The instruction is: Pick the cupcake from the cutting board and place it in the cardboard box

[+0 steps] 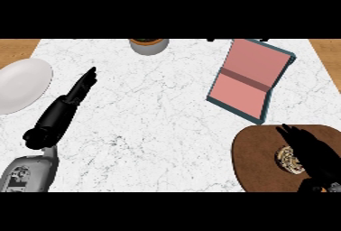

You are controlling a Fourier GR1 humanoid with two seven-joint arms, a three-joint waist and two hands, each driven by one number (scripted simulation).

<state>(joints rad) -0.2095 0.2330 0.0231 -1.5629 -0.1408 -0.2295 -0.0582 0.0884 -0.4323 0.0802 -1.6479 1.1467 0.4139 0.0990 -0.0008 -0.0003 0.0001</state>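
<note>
Cupcake (288, 159) on the brown cutting board (261, 155) at lower right, partly covered by the right hand (311, 151), fingers straight out, not closed around it; whether actually touching, impossible to tell. Left hand (80, 87) flat over the white marble counter (160, 117), fingers straight and released, holding nothing, near a white plate (23, 84). Pink-lined cardboard box (250, 79) open, up beyond the board.
</note>
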